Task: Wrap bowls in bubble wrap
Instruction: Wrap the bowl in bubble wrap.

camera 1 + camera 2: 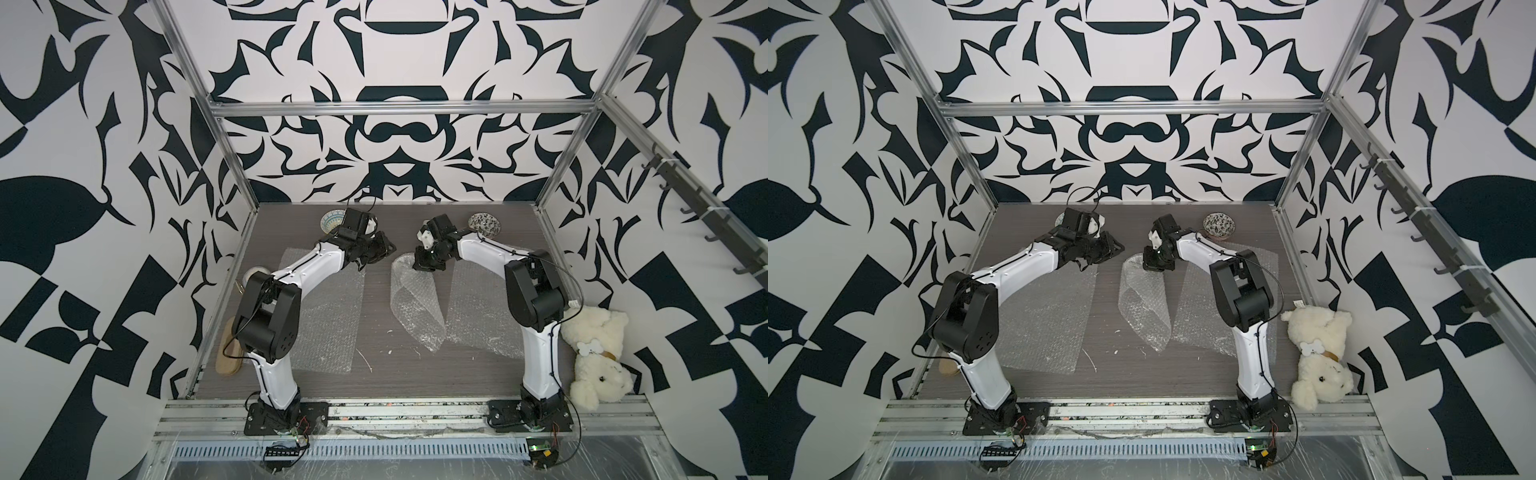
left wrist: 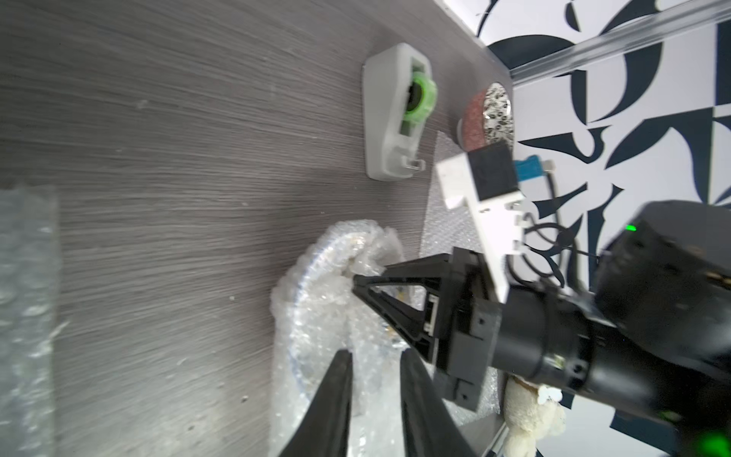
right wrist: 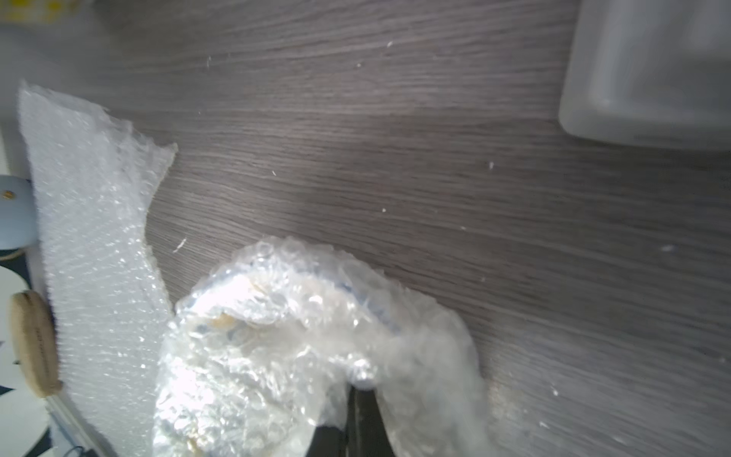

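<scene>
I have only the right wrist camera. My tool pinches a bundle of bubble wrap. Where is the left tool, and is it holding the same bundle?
Observer: The left tool is right beside the bundle, jaws a little apart; I cannot tell whether it touches the wrap.
Operator: What is the blurred white thing near my bundle?
Observer: A tape dispenser with a green roll, on the table.
Operator: Is any bowl not yet wrapped?
Observer: Yes, a black-and-white bowl stands bare at the far edge, beyond the right arm.
</scene>
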Controlling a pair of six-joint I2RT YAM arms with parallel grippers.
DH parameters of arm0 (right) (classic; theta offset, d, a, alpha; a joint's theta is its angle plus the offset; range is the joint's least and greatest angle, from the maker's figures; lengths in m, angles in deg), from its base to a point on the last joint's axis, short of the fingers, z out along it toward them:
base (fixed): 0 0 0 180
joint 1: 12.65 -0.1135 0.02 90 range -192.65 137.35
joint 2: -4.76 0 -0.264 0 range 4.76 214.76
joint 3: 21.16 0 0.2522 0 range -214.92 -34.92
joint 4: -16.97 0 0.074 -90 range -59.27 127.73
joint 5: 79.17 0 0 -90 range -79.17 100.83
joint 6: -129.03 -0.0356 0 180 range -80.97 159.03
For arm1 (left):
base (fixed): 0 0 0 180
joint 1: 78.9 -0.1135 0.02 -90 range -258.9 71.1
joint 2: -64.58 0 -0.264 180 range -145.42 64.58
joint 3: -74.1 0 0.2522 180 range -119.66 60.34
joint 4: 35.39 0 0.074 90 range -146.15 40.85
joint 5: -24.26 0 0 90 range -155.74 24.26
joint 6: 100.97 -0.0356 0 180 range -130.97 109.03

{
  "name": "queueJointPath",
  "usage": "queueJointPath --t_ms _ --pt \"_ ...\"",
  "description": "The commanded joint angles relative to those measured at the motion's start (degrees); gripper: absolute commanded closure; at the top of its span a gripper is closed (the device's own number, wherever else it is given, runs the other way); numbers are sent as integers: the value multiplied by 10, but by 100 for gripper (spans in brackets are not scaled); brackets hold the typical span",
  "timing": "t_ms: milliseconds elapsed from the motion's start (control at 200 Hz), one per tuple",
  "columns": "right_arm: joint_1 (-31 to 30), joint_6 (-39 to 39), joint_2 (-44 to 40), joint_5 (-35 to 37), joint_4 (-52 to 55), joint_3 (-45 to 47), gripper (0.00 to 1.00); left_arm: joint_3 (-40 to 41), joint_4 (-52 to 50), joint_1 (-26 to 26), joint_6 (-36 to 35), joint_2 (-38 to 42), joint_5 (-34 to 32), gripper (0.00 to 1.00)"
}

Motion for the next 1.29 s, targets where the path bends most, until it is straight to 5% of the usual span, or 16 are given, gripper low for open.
queueJointPath --t_ms 0,210,385,635,845,1070,1290 --pt "-22 45 20 57 84 -46 100 13 -2 2 -22 -26 24 74" --pt "-36 86 39 97 131 -78 100 27 12 1 -33 -47 41 71" --pt "-36 91 39 99 134 -84 100 50 41 2 -59 -23 58 53" --pt "-36 83 44 77 127 -89 100 81 60 5 -98 8 105 47" --pt "-36 82 43 77 125 -89 100 72 11 17 -154 20 168 54" --pt "-36 80 41 77 125 -91 100 49 -61 23 -194 -6 157 57" --pt "-36 79 38 76 124 -89 100 28 -61 23 -191 -19 146 90"
